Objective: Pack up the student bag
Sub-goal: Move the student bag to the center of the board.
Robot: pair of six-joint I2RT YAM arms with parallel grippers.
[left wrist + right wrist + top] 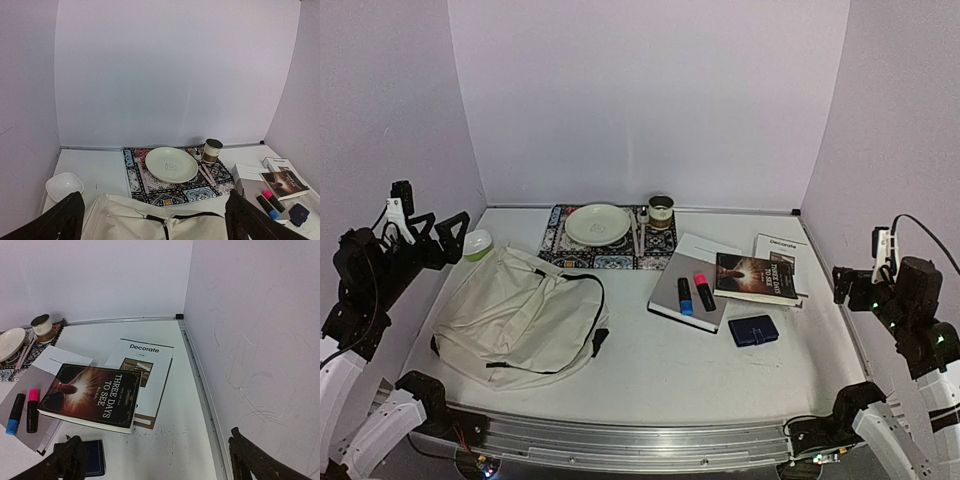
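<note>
Student bag [520, 318]: slumped flat on the left half of the bench [670, 372], black straps trailing along its right side, its far edge close to the placemat.
Left hand [156, 200]: fingers spread wide, gripping nothing, held above the bag's far left end.
Right hand [155, 437]: also spread wide and empty, hovering by the bench's right edge.
Bowl [477, 243]: small, just beside the bag's far left corner.
Placemat [555, 240]: patterned, at the back, carrying a cream plate [598, 223], cutlery and a cup [661, 210].
Grey notebook [668, 288]: right of the bag, with a blue highlighter [685, 296] and a pink highlighter [704, 291] lying on it.
Book "Three Days to See" [95, 397]: overlaps the notebook and the "Decorate" magazine [145, 365].
Navy case [753, 330]: nearer than the book, just apart from it.
</note>
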